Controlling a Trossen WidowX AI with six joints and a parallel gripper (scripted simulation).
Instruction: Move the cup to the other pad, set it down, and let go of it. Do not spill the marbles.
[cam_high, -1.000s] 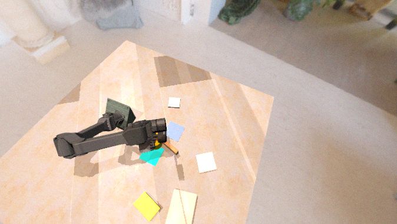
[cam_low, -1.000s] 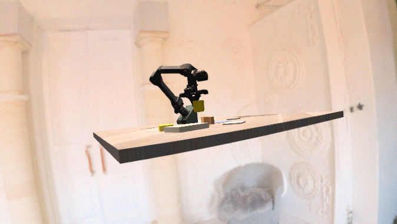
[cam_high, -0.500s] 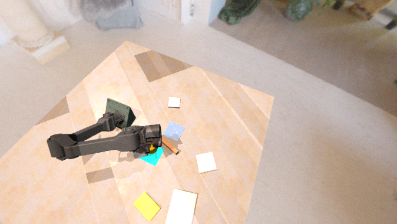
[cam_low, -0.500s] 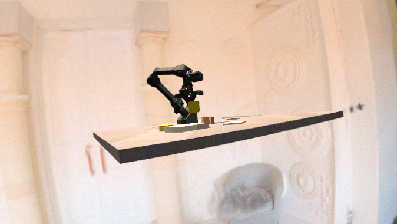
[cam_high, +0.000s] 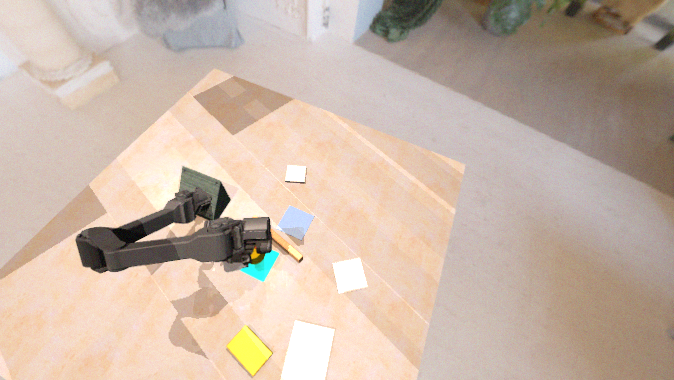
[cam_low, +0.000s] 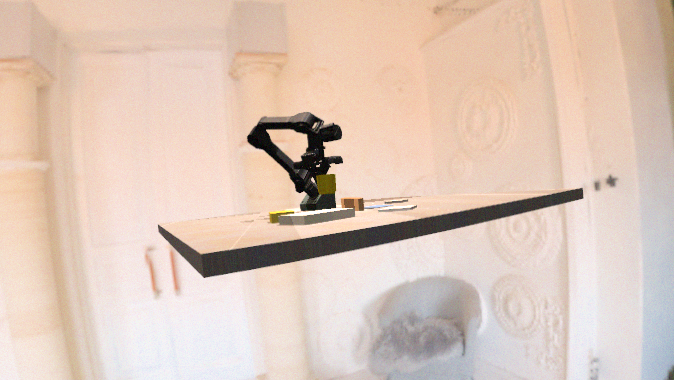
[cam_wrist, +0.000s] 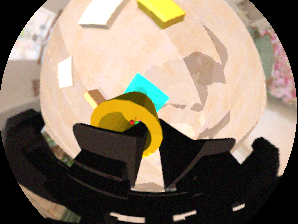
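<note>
Above a flat cyan square pad (cam_high: 266, 270) (cam_wrist: 150, 89), a black parallel-jaw gripper (cam_high: 246, 247) (cam_wrist: 153, 120) clamps a round yellow cup (cam_high: 256, 256) (cam_low: 326, 184) (cam_wrist: 155, 121), marbles inside; lowering and release apparently remain.

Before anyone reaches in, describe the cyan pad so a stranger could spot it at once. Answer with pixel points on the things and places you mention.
On the wooden table (cam_high: 380, 200) (cam_low: 400, 227), find the black robot arm (cam_high: 160, 252) (cam_low: 285, 122). Below its raised fingers and the yellow cup (cam_high: 256, 256) (cam_low: 326, 184) (cam_wrist: 156, 117) lies a flat square pad (cam_high: 263, 272) (cam_wrist: 145, 85). It alone is bright cyan; the pad (cam_high: 296, 222) beyond the wooden bar (cam_high: 287, 246) (cam_wrist: 93, 98) is duller blue.
</note>
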